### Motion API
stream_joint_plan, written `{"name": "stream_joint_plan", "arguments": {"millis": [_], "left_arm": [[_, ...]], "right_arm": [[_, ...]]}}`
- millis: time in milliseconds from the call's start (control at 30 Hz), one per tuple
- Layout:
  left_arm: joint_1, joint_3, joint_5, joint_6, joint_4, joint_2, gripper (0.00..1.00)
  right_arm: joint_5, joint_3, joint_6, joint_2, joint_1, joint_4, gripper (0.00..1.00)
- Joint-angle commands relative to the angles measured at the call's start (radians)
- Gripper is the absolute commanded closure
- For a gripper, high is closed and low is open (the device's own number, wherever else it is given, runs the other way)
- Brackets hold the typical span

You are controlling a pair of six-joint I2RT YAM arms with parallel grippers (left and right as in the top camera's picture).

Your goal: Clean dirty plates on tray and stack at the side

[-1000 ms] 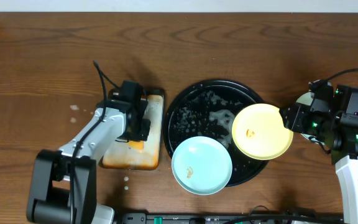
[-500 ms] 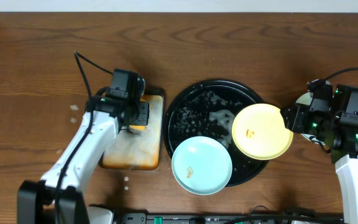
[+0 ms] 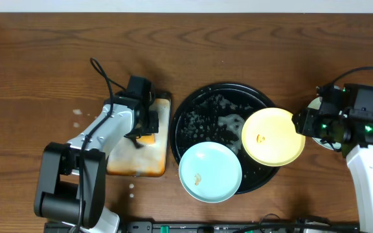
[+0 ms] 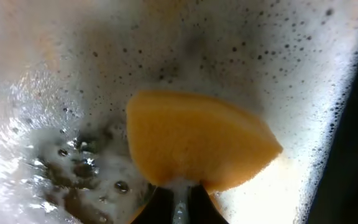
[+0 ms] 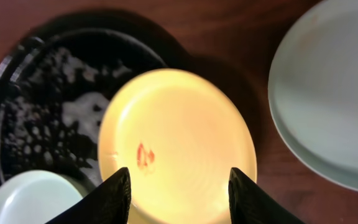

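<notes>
A pale yellow plate point(image 3: 272, 136) with an orange speck lies on the right rim of the black foamy tray point(image 3: 203, 97). My right gripper point(image 3: 298, 123) hovers at its right edge. In the right wrist view the jaws of that gripper point(image 5: 182, 193) stand apart, the yellow plate point(image 5: 179, 137) below them. A mint-blue plate point(image 3: 210, 171) with a speck rests on the tray's front edge. Another pale plate point(image 5: 328, 93) lies on the table at right, mostly under my right arm. My left gripper point(image 3: 142, 126) is shut on an orange sponge point(image 4: 197, 140) in foam.
A rectangular foamy pan point(image 3: 125, 165) sits left of the tray, with my left arm over it. Cables trail behind the left arm. Water drops point(image 3: 76, 112) dot the wood at left. The table's front edge carries dark equipment.
My left arm has swung about and the sponge has shifted back and forth in the pan. The right gripper and the plates have hardly moved.
</notes>
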Motion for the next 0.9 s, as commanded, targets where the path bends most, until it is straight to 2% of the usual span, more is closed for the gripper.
{"name": "stream_joint_plan", "arguments": {"millis": [0, 100, 267, 400, 467, 567, 633, 667, 700, 733, 867], "left_arm": [[0.001, 0.044, 0.004, -0.021, -0.058, -0.034, 0.93], [0.001, 0.113, 0.004, -0.021, -0.142, -0.069, 0.92], [-0.003, 0.261, 0.013, -0.02, -0.257, -0.109, 0.93], [-0.029, 0.344, 0.073, -0.01, -0.269, -0.12, 0.93], [-0.037, 0.352, 0.073, -0.01, -0.269, -0.119, 0.92], [-0.032, 0.352, 0.072, -0.01, -0.274, -0.119, 0.93], [-0.023, 0.352, 0.072, -0.01, -0.274, -0.12, 0.93], [-0.017, 0.352, 0.072, -0.01, -0.277, -0.12, 0.92], [-0.011, 0.352, 0.072, -0.01, -0.282, -0.12, 0.93], [0.006, 0.352, 0.069, -0.005, -0.304, -0.121, 0.93], [0.059, 0.352, 0.015, 0.018, -0.366, -0.121, 0.92]], "right_arm": [[0.052, 0.009, 0.013, 0.044, 0.008, -0.007, 0.52], [0.061, 0.009, 0.05, 0.071, -0.002, 0.005, 0.59], [0.057, 0.009, 0.06, 0.071, -0.033, 0.026, 0.57], [0.059, 0.009, 0.06, 0.073, -0.045, 0.014, 0.55], [0.041, 0.009, 0.056, 0.084, -0.043, -0.003, 0.58], [-0.108, 0.002, -0.002, 0.113, -0.015, -0.002, 0.77], [-0.117, -0.008, -0.012, 0.146, 0.036, 0.002, 0.83], [-0.071, -0.012, -0.011, 0.166, 0.066, 0.001, 0.82], [-0.022, -0.013, -0.005, 0.179, 0.089, -0.001, 0.76], [0.122, -0.013, 0.043, 0.211, 0.135, -0.007, 0.64], [0.179, -0.008, 0.056, 0.209, 0.164, 0.025, 0.57]]}}
